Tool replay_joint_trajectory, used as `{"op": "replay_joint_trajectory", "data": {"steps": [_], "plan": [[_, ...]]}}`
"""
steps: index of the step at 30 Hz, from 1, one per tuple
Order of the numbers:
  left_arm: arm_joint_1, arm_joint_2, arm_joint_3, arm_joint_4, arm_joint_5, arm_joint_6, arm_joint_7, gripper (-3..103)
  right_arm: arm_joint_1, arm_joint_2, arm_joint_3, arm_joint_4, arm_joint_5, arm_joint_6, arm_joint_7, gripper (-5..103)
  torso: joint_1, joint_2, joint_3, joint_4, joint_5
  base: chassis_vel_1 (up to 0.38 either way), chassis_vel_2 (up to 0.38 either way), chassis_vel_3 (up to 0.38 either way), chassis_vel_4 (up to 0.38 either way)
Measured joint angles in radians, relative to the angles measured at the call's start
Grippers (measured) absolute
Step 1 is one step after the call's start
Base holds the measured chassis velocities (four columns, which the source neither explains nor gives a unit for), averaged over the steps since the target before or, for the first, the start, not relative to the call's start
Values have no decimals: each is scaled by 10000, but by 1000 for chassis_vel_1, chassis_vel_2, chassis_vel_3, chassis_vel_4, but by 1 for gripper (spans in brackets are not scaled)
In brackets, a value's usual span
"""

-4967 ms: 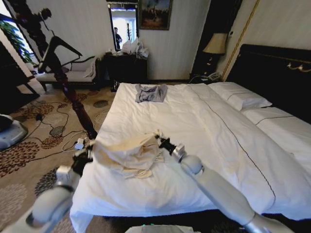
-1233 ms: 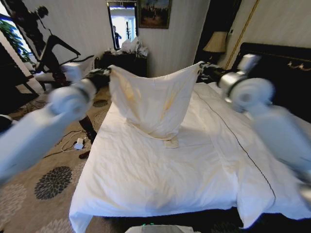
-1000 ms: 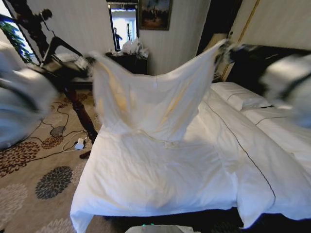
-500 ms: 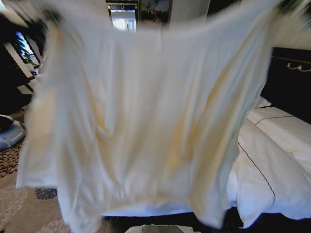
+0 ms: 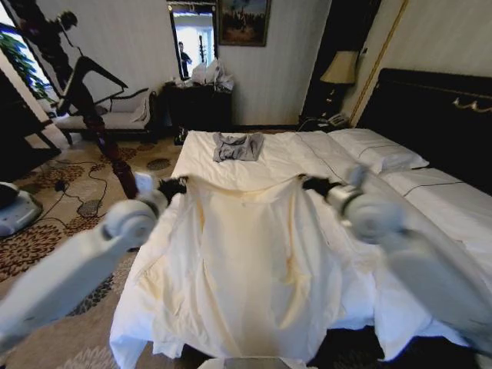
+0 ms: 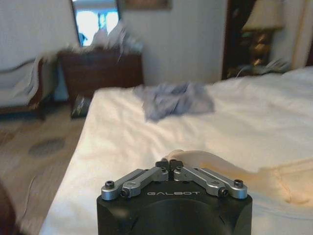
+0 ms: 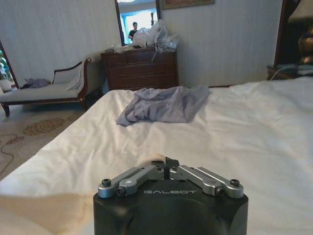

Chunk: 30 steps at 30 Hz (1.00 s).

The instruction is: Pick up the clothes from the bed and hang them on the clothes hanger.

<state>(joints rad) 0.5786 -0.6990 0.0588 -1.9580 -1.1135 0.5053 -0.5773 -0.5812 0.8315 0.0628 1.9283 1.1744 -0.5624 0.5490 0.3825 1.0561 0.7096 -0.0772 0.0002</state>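
The clothes (image 5: 250,261), a pale cream-yellow garment, lie spread open over the foot half of the bed (image 5: 430,223), with the lower edge drooping past the bed's front. My left gripper (image 5: 175,187) is shut on one top corner, and the left wrist view shows the cream cloth (image 6: 205,157) pinched at its closed tips (image 6: 169,164). At the other top corner my right gripper (image 5: 311,184) is shut on the cloth, a small fold (image 7: 155,159) showing at its tips (image 7: 166,169). The clothes hanger is on the dark wooden post at the upper left.
A smaller grey garment (image 5: 238,146) lies near the bed's far end. Pillows (image 5: 380,154) and a black headboard (image 5: 430,115) are on the right. A dark dresser (image 5: 201,104), a chaise (image 5: 115,115), a dark wooden post (image 5: 100,127) and floor cables (image 5: 77,207) stand to the left.
Half a second ago the garment hung high in front of the camera. Both arms have since come down and the cloth now lies spread on the bed.
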Motion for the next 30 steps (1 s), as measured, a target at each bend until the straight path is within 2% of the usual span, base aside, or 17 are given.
{"op": "replay_joint_trajectory", "data": {"steps": [3,9,13,15,16,18,21,23,26,28,30], "plan": [[266,-490,10,663,401,-132,33,0,306,629,-380,-1017,-866,244,-367,0,-5,2,-3,4,-6,0,0,0,0],[206,-1089,77,1403,717,-307,47,0,372,841,-426,-1898,-1632,496,-682,0,-9,4,-5,-9,-3,0,0,0,0],[-332,-1861,454,2430,1106,-474,-18,0,492,991,-397,-2910,-2195,1101,-964,0,-8,4,-5,-8,-1,0,0,0,0],[-389,-1928,479,2527,1161,-480,-55,0,530,1016,-418,-3016,-2269,1178,-995,0,-8,4,-4,-8,-1,0,0,0,0],[-649,-2196,560,2937,1397,-501,-205,0,715,1135,-546,-3445,-2466,1409,-1064,0,-9,4,-5,-7,-2,0,0,0,0],[-813,-2358,574,3169,1478,-502,-265,0,836,1211,-621,-3678,-2510,1475,-1086,0,-8,4,-4,-5,0,0,0,0,0],[-1682,-2934,758,4118,1509,-374,-302,0,1438,1616,-936,-4634,-2698,1607,-1240,0,-6,4,-3,-6,-2,0,0,0,0],[-1853,-3017,839,4280,1509,-345,-277,0,1573,1712,-997,-4806,-2760,1641,-1260,0,-6,4,-4,-6,0,0,0,0,0],[-2579,-3515,1166,5323,1589,-276,-72,0,2404,2484,-1409,-6012,-3676,2147,-1562,0,-7,4,-4,-8,-4,0,0,0,0],[-2680,-3613,1179,5539,1608,-270,-69,0,2583,2733,-1491,-6325,-3820,2229,-1612,0,-7,4,-4,-9,-3,0,0,0,0],[-2929,-3882,1206,6215,1646,-238,68,0,2994,3416,-1663,-7095,-4083,2387,-1709,0,-6,5,-3,-2,-3,0,0,0,0]]}}
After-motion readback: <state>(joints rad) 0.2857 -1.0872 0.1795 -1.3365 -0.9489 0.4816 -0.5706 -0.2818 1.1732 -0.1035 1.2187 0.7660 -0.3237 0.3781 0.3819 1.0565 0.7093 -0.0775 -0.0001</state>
